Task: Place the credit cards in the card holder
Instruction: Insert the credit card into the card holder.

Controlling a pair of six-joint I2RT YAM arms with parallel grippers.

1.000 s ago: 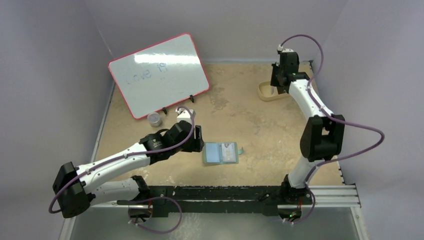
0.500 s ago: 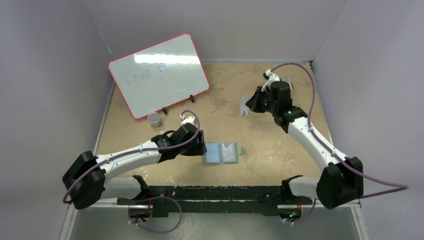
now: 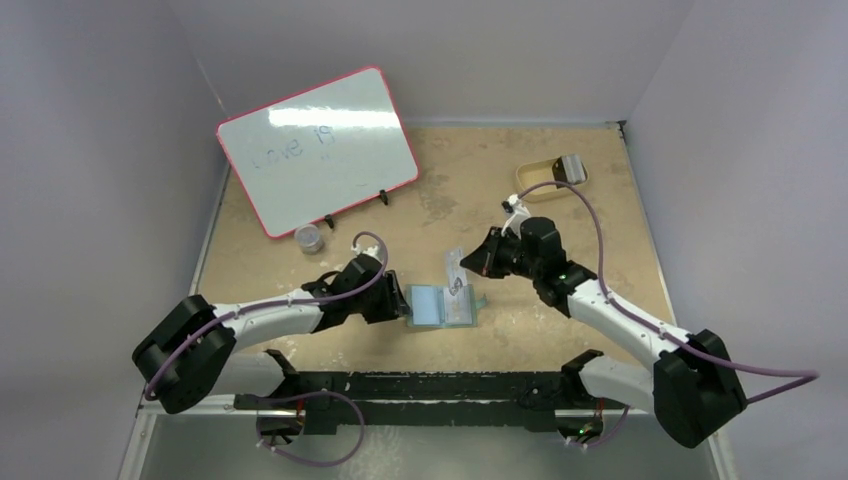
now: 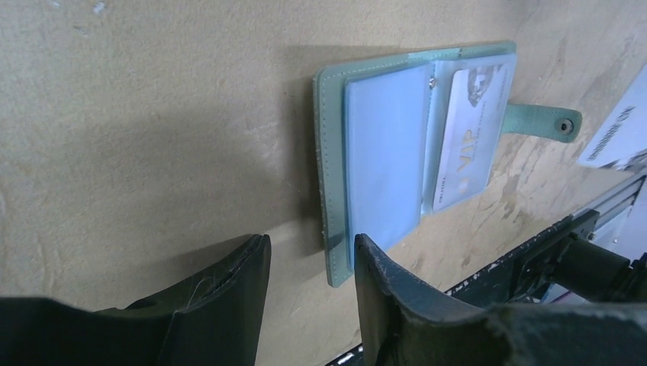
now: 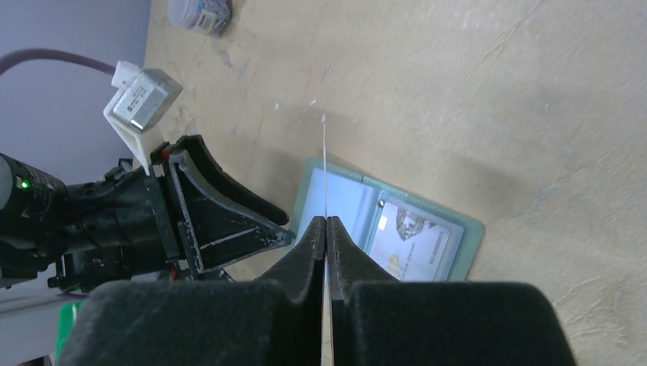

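The card holder (image 3: 428, 307) lies open and flat at the table's middle front, its light blue pockets up and one pale card (image 4: 469, 137) in its right pocket. My left gripper (image 4: 309, 263) is open at the holder's left edge, and the near corner of the cover lies between its fingers. My right gripper (image 5: 326, 223) is shut on a thin white printed credit card (image 3: 455, 268), seen edge-on in the right wrist view. It holds the card upright just above the holder (image 5: 345, 200). A thick black and grey block (image 3: 572, 166) rests in the tan tray.
A tan rounded tray (image 3: 535, 184) stands at the back right. A red-framed whiteboard (image 3: 318, 150) leans at the back left with a small jar (image 3: 311, 238) in front of it. Purple walls close in both sides.
My right arm swung from the tray at the back right down to the holder, carrying the white card. My left gripper slid to the holder's left edge and its jaws narrowed.
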